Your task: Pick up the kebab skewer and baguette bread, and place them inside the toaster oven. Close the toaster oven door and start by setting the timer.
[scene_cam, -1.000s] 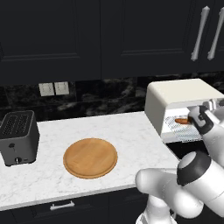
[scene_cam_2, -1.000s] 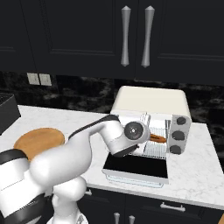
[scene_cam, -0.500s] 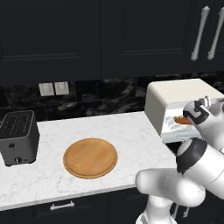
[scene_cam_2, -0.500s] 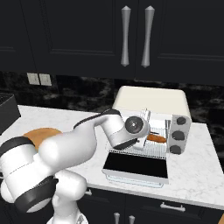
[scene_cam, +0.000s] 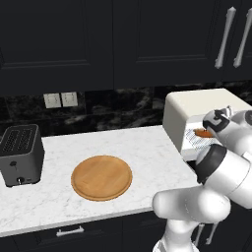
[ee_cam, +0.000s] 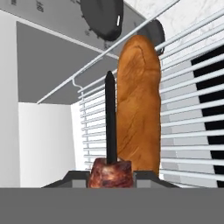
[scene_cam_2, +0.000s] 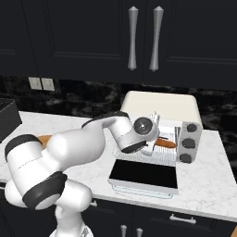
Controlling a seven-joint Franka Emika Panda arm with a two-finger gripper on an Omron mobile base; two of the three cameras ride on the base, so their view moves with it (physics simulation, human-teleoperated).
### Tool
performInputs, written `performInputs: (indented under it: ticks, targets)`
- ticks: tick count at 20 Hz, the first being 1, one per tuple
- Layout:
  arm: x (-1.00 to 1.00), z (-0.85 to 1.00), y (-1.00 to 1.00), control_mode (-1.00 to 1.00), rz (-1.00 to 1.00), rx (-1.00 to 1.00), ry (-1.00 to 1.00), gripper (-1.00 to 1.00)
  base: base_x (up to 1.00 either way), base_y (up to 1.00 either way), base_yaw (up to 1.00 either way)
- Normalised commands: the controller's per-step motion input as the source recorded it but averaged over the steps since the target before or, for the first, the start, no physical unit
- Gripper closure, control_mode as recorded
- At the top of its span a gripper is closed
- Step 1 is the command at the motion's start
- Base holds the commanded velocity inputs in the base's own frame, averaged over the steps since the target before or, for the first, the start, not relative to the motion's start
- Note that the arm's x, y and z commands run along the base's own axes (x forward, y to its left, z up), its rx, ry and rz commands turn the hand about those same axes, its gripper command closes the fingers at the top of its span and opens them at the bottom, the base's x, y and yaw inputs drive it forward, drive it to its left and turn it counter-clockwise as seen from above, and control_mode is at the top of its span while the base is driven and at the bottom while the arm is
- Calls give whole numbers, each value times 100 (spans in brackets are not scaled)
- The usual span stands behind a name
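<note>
The cream-white toaster oven stands on the counter's right end with its dark glass door folded down flat. On its wire rack lies the orange-brown baguette bread, also visible as an orange sliver. My gripper reaches into the oven's mouth just above the rack and is shut on the kebab skewer. A reddish-brown meat chunk sits between the fingertips, and the stick points sideways toward the knob panel, alongside the baguette. The hand hangs in front of the opening.
Dark knobs run down the oven's right panel, and one knob is close to the hand. A round wooden board lies mid-counter and a dark grey slot toaster stands at the left. Black cabinets hang overhead.
The hand has moved further into the oven's mouth with the skewer, and the elbow has swung up and right. The baguette has shifted a little on the rack.
</note>
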Motion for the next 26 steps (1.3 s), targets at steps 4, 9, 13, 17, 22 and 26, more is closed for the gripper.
performInputs:
  ticks: [4, 9, 13, 17, 22, 26]
  targets:
    - [2, -15, 0, -100, 1, 0, 1, 100, 0, 0, 0]
    - [-26, 0, 0, -100, 2, 0, -5, 100, 0, 0, 0]
    - [-37, 0, 0, -100, 1, 0, 1, 100, 0, 0, 0]
    - [-22, 0, 0, -100, 2, -2, 14, 100, 0, 0, 0]
    - [4, -1, 0, -100, 4, 0, 5, 100, 0, 0, 0]
    - [-7, 1, 0, -100, 1, 0, 5, 100, 0, 0, 0]
